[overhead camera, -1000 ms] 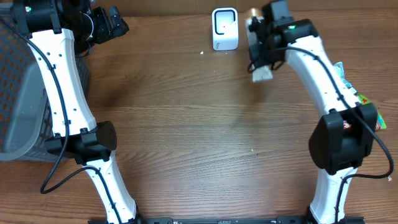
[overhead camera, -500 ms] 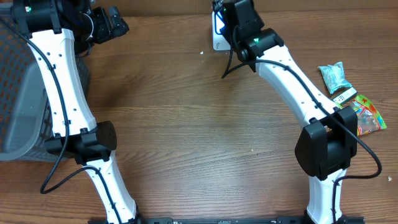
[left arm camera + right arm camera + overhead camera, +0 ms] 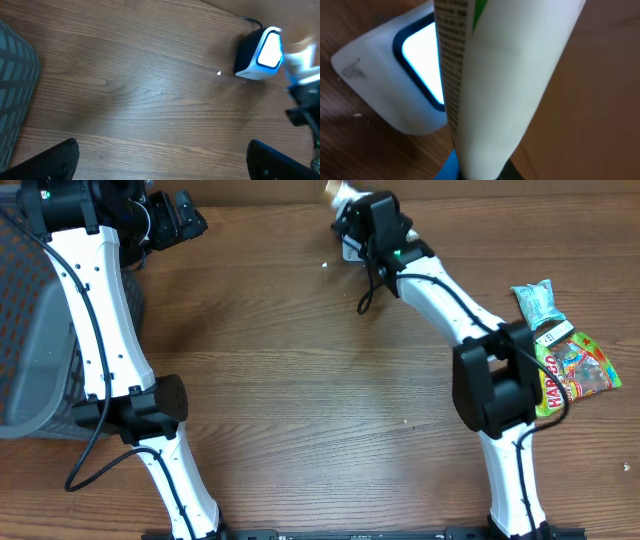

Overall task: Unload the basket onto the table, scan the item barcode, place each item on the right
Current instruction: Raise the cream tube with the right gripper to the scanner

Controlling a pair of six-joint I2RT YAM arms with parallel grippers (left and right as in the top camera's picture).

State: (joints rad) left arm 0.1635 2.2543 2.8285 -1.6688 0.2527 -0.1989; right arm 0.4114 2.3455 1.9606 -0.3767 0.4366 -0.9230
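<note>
The white printed tube (image 3: 505, 85) is clamped in the right pincer (image 3: 348, 202), held just in front of the lit window of the scanner (image 3: 415, 55) at the far edge of the tabletop (image 3: 300, 380). The step in hand looks like presenting the code. Whether the barcode squarely faces the window cannot be told, so the next move likely calls for a slight turn of the tube toward it. The left pincer (image 3: 161, 150) hangs wide and empty, well apart.

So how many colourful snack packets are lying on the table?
2: a teal packet at the table's right edge and a Haribo bag beside it, partly covered by the right arm. That arm may hide more.
</note>
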